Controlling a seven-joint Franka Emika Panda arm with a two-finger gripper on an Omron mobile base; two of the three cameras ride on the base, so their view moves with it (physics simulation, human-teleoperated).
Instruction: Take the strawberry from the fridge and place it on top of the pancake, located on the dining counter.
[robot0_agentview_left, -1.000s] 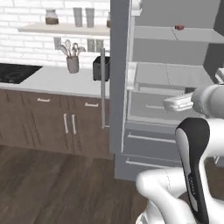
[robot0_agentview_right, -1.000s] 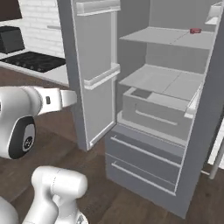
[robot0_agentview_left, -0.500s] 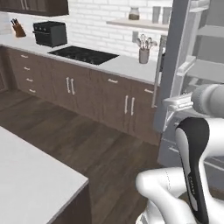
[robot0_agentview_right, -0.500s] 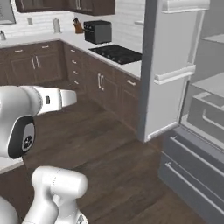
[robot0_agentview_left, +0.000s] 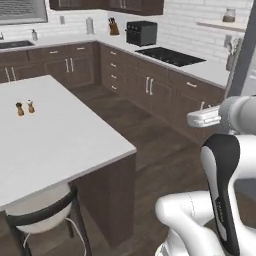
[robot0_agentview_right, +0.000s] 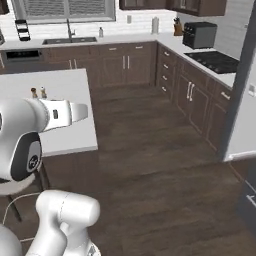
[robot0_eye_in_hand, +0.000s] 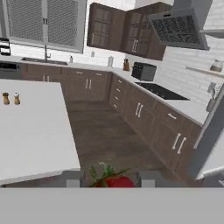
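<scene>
Two-finger gripper (robot0_eye_in_hand: 114, 180): jaws closed on the tiny red strawberry with green leaves (robot0_eye_in_hand: 117, 180), held between the fingertips. Broad flat white dining counter (robot0_eye_in_hand: 30, 131): ahead and left of the jaws, bearing two small shakers (robot0_eye_in_hand: 11, 98) at its far side.

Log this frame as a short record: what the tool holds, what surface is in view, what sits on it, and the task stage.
tool: shut on the strawberry, red with green leaves, between the fingertips in the hand view
dining counter: white island top, to the arm's left
on counter: two small shakers near its far side
stool: dark-framed, at the counter's near edge
pancake: not seen in these frames
stage: strawberry in hand, not yet placed
</scene>
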